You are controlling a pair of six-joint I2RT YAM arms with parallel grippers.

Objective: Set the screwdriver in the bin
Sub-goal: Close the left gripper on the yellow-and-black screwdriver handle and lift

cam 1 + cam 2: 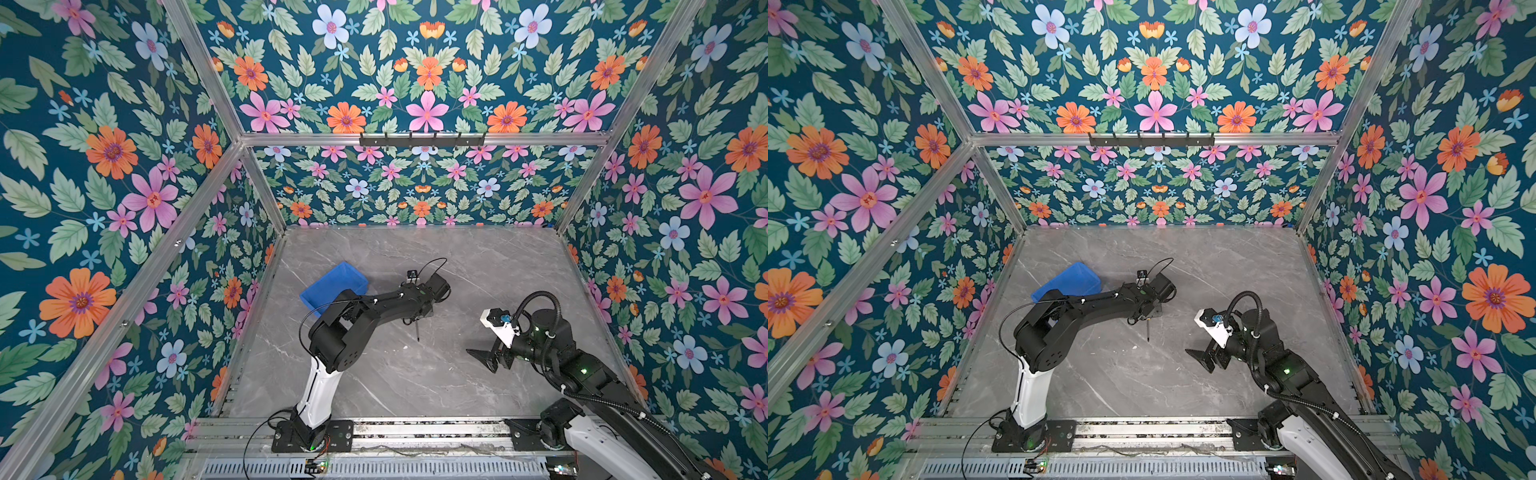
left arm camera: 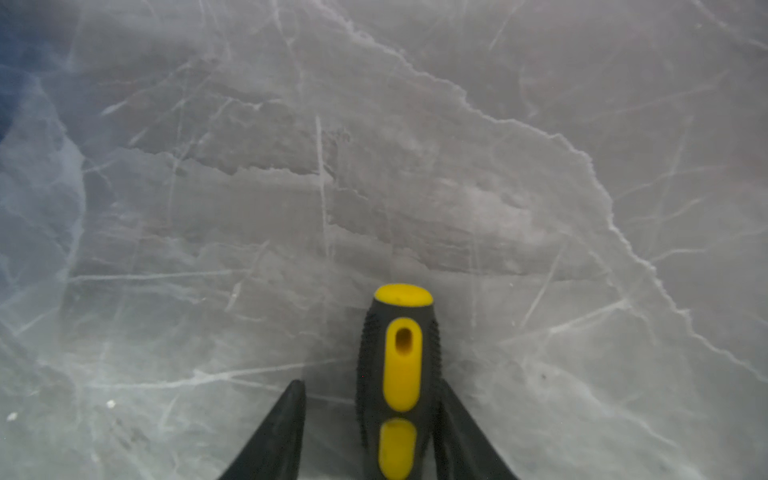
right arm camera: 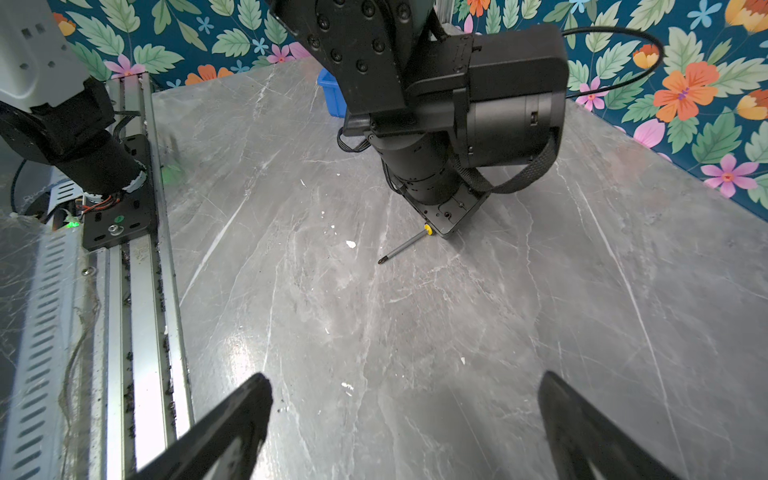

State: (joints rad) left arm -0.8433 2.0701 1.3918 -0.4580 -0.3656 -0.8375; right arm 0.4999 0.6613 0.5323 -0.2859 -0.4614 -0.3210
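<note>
Marble tabletop (image 2: 498,166), not the bin (image 1: 332,284), holds the screwdriver (image 2: 401,365) near it; I see my left gripper (image 2: 371,388) astride the handle, one finger touching, one short, my right gripper (image 3: 404,377) spread empty farther off, so grasp, carry and drop remain.

- One screwdriver (image 2: 401,365).
- One blue bin (image 1: 332,282).
- Two robot arms: one left arm (image 1: 374,305), one right arm (image 1: 557,332).
- Two pairs of jaws, one pair per arm.
- Two black base plates (image 1: 343,436) (image 1: 519,434), one under each arm.
- One grey marble-patterned worktop (image 1: 478,257).
- One black hook rail (image 1: 422,140) on the back wall.
</note>
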